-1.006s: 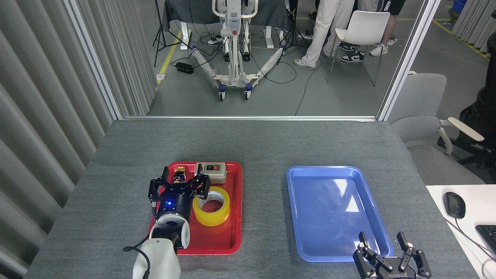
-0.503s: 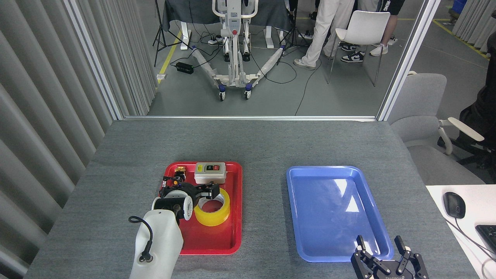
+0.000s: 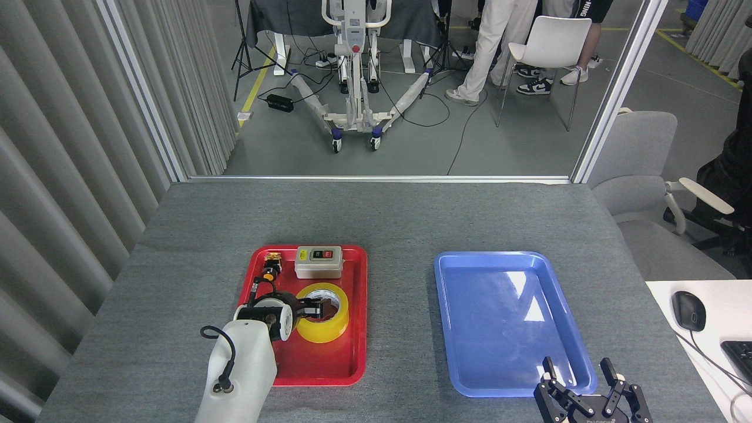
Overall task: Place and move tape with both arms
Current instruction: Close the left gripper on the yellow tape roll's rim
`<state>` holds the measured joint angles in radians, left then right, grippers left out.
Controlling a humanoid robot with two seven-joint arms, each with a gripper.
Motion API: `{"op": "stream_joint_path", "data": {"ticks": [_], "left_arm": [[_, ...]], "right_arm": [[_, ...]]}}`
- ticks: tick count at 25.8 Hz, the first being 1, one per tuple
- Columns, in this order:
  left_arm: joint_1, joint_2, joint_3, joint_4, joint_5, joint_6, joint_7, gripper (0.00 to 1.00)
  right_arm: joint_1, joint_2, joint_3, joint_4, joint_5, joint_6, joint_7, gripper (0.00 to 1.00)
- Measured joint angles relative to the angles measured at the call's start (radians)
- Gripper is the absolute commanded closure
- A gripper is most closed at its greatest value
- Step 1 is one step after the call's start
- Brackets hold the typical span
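Grey felt table [image 3: 376, 217] under both arms. Nearest me, my right gripper [image 3: 593, 382] hovers spread wide by the blue tray [image 3: 470, 376]. My left gripper [image 3: 308, 307] reaches sideways into the tape [image 3: 322, 332] on the red tray [image 3: 329, 367]; can't tell if it's clenched.

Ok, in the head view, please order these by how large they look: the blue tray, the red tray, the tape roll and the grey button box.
1. blue tray
2. red tray
3. tape
4. grey button box

The tape looks clearly bigger than the box, so that order is sure.
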<state>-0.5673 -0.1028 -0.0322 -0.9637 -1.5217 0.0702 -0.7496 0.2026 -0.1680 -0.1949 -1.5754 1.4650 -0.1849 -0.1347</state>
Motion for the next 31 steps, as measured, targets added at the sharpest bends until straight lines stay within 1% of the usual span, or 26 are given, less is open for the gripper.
{"op": "stream_joint_path", "data": {"ticks": [10,11,12,14,15,17,18,22,24,29,31], "left_arm": [[-0.002,0.007,-0.019,0.042,0.001,-0.002,0.02,0.0],[-0.003,0.007,-0.023,0.049,0.001,-0.001,0.028,0.03],[-0.004,0.008,-0.027,0.056,0.001,0.0,0.042,0.08],[-0.006,0.008,-0.037,0.073,0.001,0.0,0.072,0.09],[-0.006,0.008,-0.041,0.08,0.002,0.0,0.083,0.12],[-0.009,0.009,-0.047,0.09,0.002,0.0,0.106,0.12],[-0.009,0.01,-0.049,0.093,0.002,0.0,0.111,0.12],[-0.012,0.011,-0.053,0.1,0.002,0.0,0.122,0.19],[-0.012,0.011,-0.053,0.102,0.002,0.0,0.124,0.21],[-0.012,0.011,-0.054,0.104,0.002,-0.002,0.125,0.34],[-0.013,0.011,-0.055,0.107,0.002,-0.003,0.125,0.46]], "right_arm": [[0.001,0.003,0.001,0.0,0.0,0.003,-0.002,0.01],[0.001,0.003,0.001,0.0,0.0,0.003,-0.002,0.0],[0.001,0.003,0.001,0.0,0.0,0.003,-0.003,0.0],[0.001,0.003,0.002,0.0,0.0,0.003,-0.003,0.0],[0.001,0.003,0.002,0.0,0.0,0.003,-0.003,0.0],[0.001,0.004,0.002,0.0,0.001,0.003,-0.003,0.0],[0.001,0.005,0.002,0.0,0.001,0.003,-0.003,0.0],[0.001,0.005,0.002,0.0,0.001,0.003,-0.003,0.0],[0.0,0.005,0.002,0.0,0.002,0.003,-0.003,0.0],[0.0,0.007,0.002,0.0,0.003,0.004,-0.004,0.01],[0.0,0.009,0.002,0.0,0.003,0.004,-0.006,0.0]]}}
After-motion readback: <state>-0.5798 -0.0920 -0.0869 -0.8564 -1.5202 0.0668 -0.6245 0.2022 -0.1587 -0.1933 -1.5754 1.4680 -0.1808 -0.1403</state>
